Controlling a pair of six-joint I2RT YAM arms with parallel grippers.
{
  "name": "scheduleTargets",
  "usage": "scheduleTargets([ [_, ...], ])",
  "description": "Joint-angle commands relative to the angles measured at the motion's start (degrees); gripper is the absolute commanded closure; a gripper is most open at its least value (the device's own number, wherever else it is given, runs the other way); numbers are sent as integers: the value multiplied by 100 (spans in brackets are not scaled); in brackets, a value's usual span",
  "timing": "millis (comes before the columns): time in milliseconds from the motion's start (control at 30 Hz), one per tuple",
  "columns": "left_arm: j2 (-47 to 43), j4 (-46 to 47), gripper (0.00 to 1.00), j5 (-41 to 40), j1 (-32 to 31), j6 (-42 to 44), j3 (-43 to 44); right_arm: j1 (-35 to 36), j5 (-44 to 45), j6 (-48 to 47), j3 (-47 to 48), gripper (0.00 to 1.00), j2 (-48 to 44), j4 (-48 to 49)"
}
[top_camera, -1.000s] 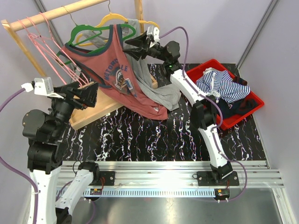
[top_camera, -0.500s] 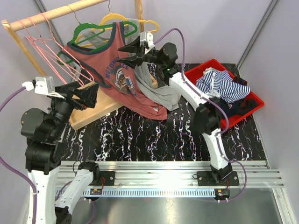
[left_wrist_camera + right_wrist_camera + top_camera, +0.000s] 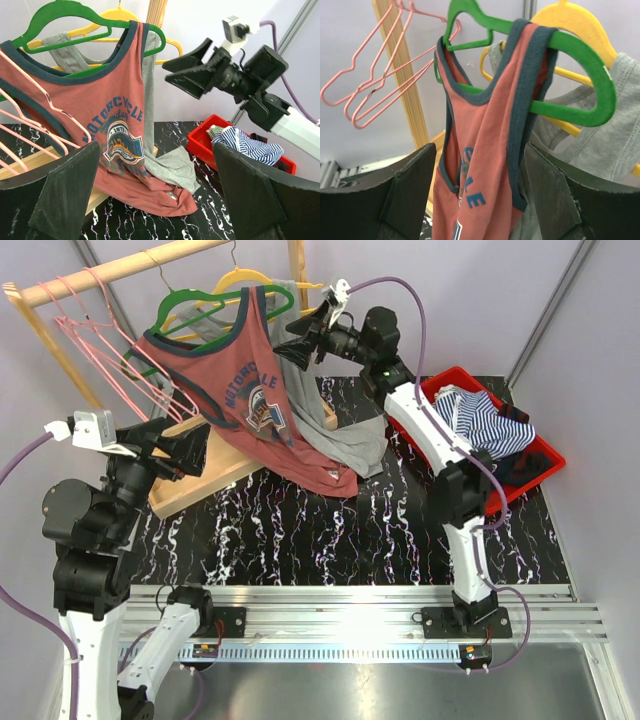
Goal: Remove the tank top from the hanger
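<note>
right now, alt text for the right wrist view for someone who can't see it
A red tank top with navy trim hangs on a green hanger, close ahead of the open claw. Behind it, a grey top on a yellow hanger; pink wire hangers at left.

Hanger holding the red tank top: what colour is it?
The hanger is green; it shows best in the right wrist view.

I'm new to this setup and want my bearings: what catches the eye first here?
The red tank top stands out, draped from a green hanger on the wooden rail at the back left. The right gripper hovers open close beside its strap, and a red bin holding striped clothing sits at the right.
</note>
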Motion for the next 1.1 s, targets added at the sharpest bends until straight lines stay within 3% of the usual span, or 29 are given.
scheduleTargets([
  [0, -17, 237, 1, 99, -23, 31, -18, 89, 275, 676, 1033, 21, 741, -1076],
  [233, -105, 166, 1, 63, -23, 13, -35, 483, 467, 238, 1387, 22, 1069, -1263],
  [400, -114, 166, 1, 81, -23, 13, -35, 642, 705, -53, 1404, 35, 1104, -1412],
  [433, -148, 166, 1, 81, -23, 31, -35, 660, 688, -167, 1457, 52, 1087, -1421],
  [500, -149, 166, 1, 81, -32, 40, -27, 695, 609, -247, 1483, 74, 1008, -1413],
  [533, -175, 166, 1, 72, -23, 48, -18, 713, 487, -369, 1501, 100, 947, -1404],
  [733, -271, 149, 1, 46, -23, 145, 53, 774, -103, -502, 694, 100, -160, -219],
  [1067, -448, 333, 1, -16, -23, 251, 0, 1433, 46, -792, 1036, 100, -320, -227],
])
